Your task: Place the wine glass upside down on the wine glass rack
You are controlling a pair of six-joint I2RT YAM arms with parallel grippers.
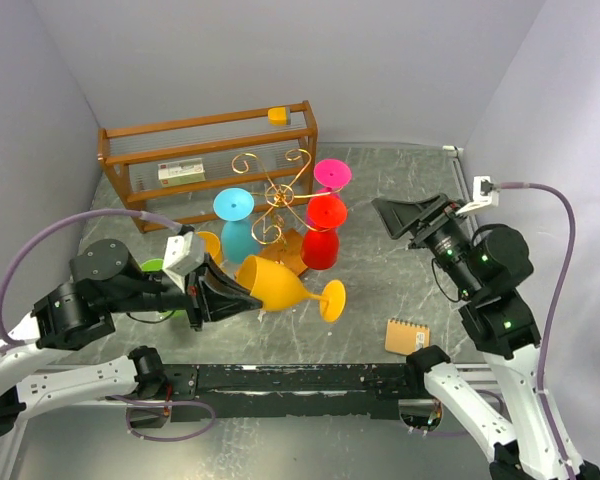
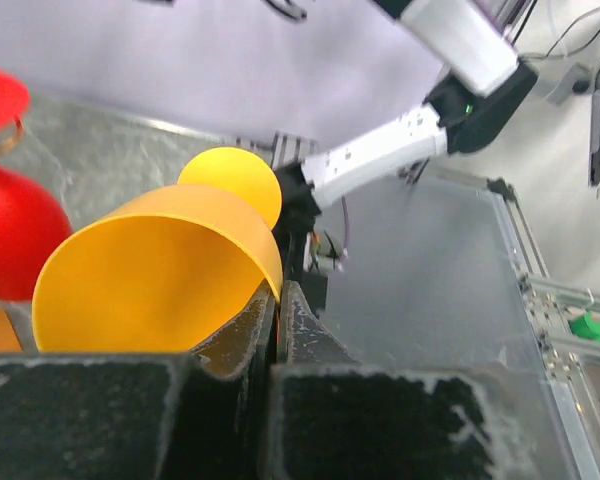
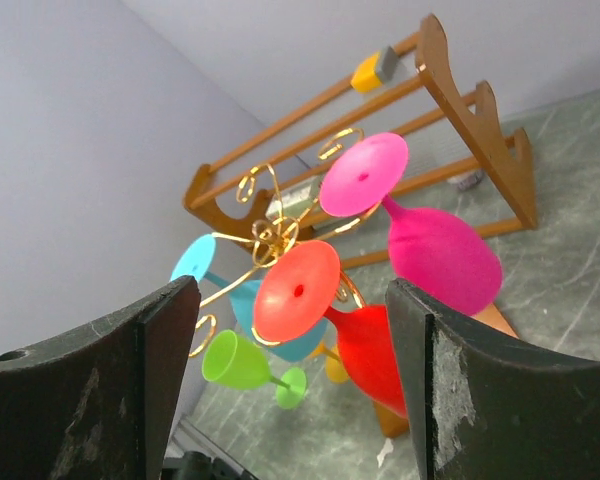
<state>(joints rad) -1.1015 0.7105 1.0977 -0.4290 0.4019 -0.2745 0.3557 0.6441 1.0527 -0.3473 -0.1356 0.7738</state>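
My left gripper (image 1: pixel 223 293) is shut on the rim of a yellow-orange wine glass (image 1: pixel 278 284), which is held on its side with its foot pointing right. In the left wrist view the rim (image 2: pixel 160 270) sits pinched between the jaws of the left gripper (image 2: pixel 278 296). The gold wire rack (image 1: pixel 275 195) stands just behind the glass on an orange-brown base (image 1: pixel 292 258). Blue (image 1: pixel 235 225), red (image 1: pixel 323 238) and pink (image 1: pixel 332 175) glasses hang on it upside down. My right gripper (image 1: pixel 405 215) is open and empty to the right of the rack, facing it; the right wrist view (image 3: pixel 292 295) shows the same.
A brown wooden slatted shelf (image 1: pixel 210 160) stands at the back with a yellow block (image 1: pixel 277 114) on top. A green glass (image 3: pixel 235 360) stands upright left of the rack. A small spiral notebook (image 1: pixel 407 336) lies near my right arm's base.
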